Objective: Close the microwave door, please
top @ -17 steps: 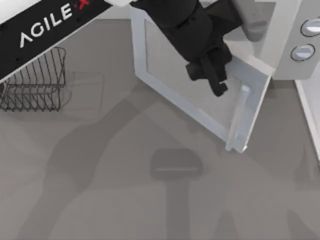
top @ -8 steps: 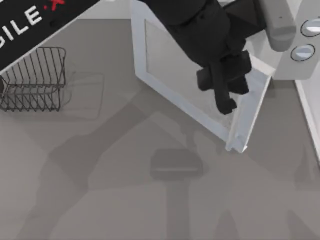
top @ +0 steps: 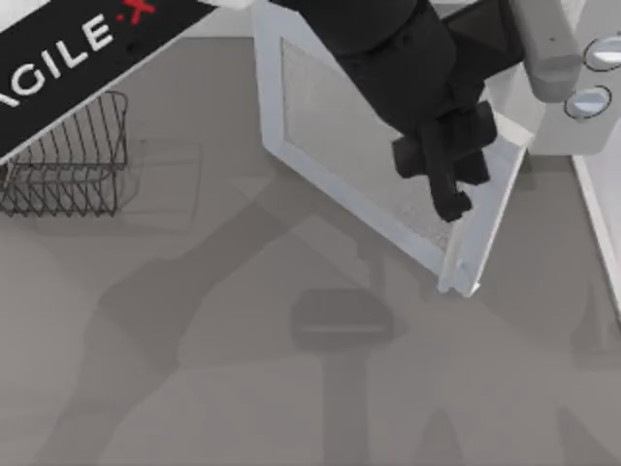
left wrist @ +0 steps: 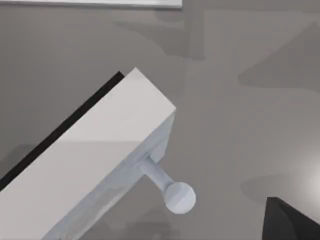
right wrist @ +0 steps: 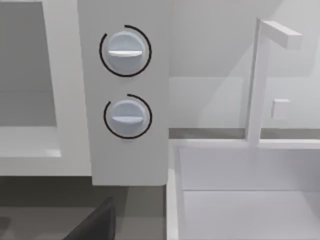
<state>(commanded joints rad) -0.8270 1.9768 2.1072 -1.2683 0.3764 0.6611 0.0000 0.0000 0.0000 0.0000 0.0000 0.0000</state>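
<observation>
The left gripper [top: 454, 199] is held low over the free edge of the microwave door [top: 359, 146], on the window side of the panel; whether its fingers are apart or together cannot be told. Such a placement appears chosen for leverage: the edge farthest from the hinge is the place where a push turns the panel most easily.

Just beyond the gripper, towards the near side of the table, the door's bar handle [left wrist: 172, 192] is carried on a short post off the panel's outer corner, and in the left wrist view it is seen apart from the dark fingertip [left wrist: 290, 222]. No grasp on the handle is shown, so a push against the panel is judged the likelier intent.

Behind the gripper the door stands swung well out from the microwave [top: 553, 107], at a wide slant across its front, so the closing is judged barely begun. The two knobs [right wrist: 125, 50] on the side panel are seen close in the right wrist view, so the right arm is taken to be parked beside the appliance.

Well away from the gripper, at the table's left, a dark wire rack [top: 63, 160] is left clear of the door's swing.
</observation>
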